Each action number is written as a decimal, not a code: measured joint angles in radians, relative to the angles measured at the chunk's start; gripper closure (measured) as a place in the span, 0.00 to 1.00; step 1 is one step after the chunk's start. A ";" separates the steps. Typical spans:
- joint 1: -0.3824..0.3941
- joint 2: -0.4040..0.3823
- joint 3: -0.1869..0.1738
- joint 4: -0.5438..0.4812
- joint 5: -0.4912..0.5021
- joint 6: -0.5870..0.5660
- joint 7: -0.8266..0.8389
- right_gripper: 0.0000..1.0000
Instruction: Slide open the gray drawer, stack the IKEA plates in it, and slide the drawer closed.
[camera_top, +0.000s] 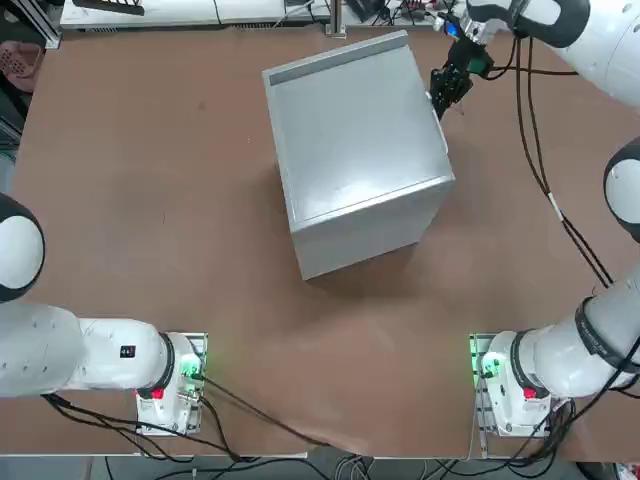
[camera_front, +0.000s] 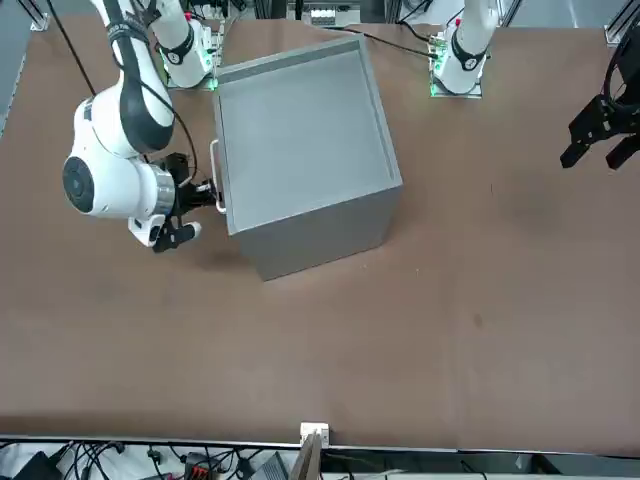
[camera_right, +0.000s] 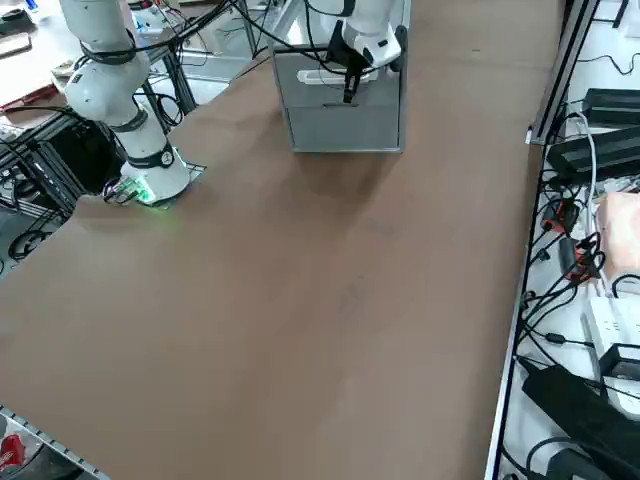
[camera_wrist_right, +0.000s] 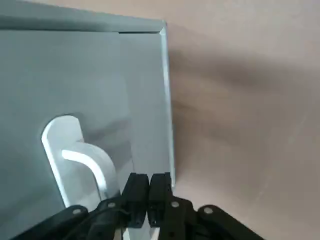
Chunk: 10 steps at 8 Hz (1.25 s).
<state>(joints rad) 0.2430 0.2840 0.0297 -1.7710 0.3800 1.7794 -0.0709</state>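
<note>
The big gray cabinet (camera_top: 355, 140) is standing in the upper middle of the top view, with its gray drawer (camera_right: 340, 118) sitting closed at the upper middle of the right side view. The drawer's silvery handle (camera_front: 217, 178) is showing left of center in the front view. Beside the handle, the right gripper (camera_wrist_right: 149, 181) is hovering at the drawer's front, its two fingertips pressed together.

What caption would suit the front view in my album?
Robot's right gripper beside the white handle of a gray cabinet.
</note>
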 joint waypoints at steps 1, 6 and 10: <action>0.014 0.000 0.000 -0.002 0.005 0.001 0.019 0.97; 0.032 0.000 -0.012 -0.009 0.049 0.002 0.039 0.96; 0.031 0.000 -0.022 -0.016 0.076 0.003 0.039 0.95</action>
<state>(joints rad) 0.2745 0.2844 0.0079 -1.7873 0.4561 1.7819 -0.0316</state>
